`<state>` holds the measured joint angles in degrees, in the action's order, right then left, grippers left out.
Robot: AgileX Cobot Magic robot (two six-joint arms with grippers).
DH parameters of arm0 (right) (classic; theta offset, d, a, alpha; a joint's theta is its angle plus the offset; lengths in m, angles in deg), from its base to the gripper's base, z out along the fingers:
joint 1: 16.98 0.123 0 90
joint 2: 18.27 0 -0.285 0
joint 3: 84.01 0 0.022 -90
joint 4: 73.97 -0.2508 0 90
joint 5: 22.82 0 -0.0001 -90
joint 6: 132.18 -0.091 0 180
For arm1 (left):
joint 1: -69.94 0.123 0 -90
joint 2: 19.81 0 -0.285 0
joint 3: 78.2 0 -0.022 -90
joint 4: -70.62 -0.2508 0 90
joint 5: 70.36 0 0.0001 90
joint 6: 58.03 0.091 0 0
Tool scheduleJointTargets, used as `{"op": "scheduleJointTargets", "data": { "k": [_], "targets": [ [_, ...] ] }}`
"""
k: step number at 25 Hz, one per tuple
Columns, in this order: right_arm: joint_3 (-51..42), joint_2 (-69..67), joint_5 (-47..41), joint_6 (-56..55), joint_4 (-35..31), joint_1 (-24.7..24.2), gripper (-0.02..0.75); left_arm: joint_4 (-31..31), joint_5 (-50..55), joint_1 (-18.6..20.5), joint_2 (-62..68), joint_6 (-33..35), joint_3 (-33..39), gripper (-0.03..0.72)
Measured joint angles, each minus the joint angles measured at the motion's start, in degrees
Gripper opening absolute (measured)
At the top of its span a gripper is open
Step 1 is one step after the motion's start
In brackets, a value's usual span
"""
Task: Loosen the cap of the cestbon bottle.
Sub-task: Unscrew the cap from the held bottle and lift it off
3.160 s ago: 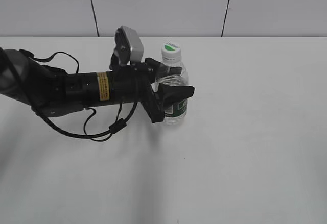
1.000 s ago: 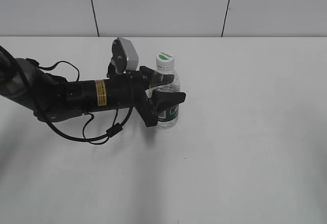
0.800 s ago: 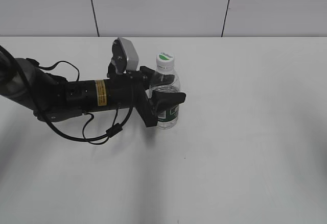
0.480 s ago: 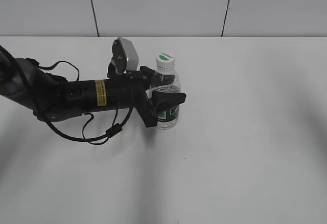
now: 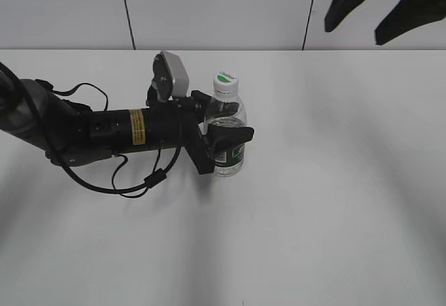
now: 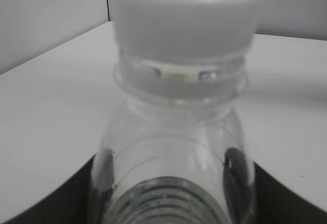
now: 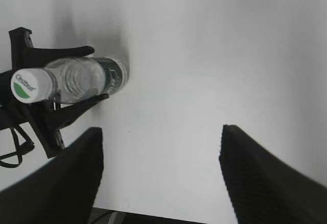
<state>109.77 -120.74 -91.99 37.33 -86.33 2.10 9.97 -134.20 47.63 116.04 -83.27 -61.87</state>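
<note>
A: Clear plastic, white cap [image 5: 225,79] – the cestbon bottle [image 5: 228,130] stands upright on the table [image 5: 334,201], left gripper [image 5: 233,119] clamped round its body.

B: And the right gripper [image 5: 373,3] has just appeared top right, jaws wide and empty, well apart from the cap. Looks bound for it.

Exterior: slanted down at table [image 5: 334,201]. Left wrist: close on cestbon bottle [image 6: 173,152]. Right wrist: high above, same bottle.
</note>
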Motion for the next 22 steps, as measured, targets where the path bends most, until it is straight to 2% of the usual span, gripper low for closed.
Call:
{"op": "scheduleJointTargets", "data": {
  "k": [8, 16, 22],
  "targets": [
    [4.9, -8.8, 0.8, -1.7, -1.8, 7.2, 0.547, 0.0, 0.0, 0.0, 0.0, 0.0, 0.0, 0.400],
    [6.5, -12.2, 5.3, -3.1, -2.8, 9.2, 0.547, 0.0, 0.0, 0.0, 0.0, 0.0, 0.0, 0.400],
    [9.4, -15.8, 8.4, -3.3, -2.8, 12.5, 0.547, 0.0, 0.0, 0.0, 0.0, 0.0, 0.0, 0.399]
  ]
}}
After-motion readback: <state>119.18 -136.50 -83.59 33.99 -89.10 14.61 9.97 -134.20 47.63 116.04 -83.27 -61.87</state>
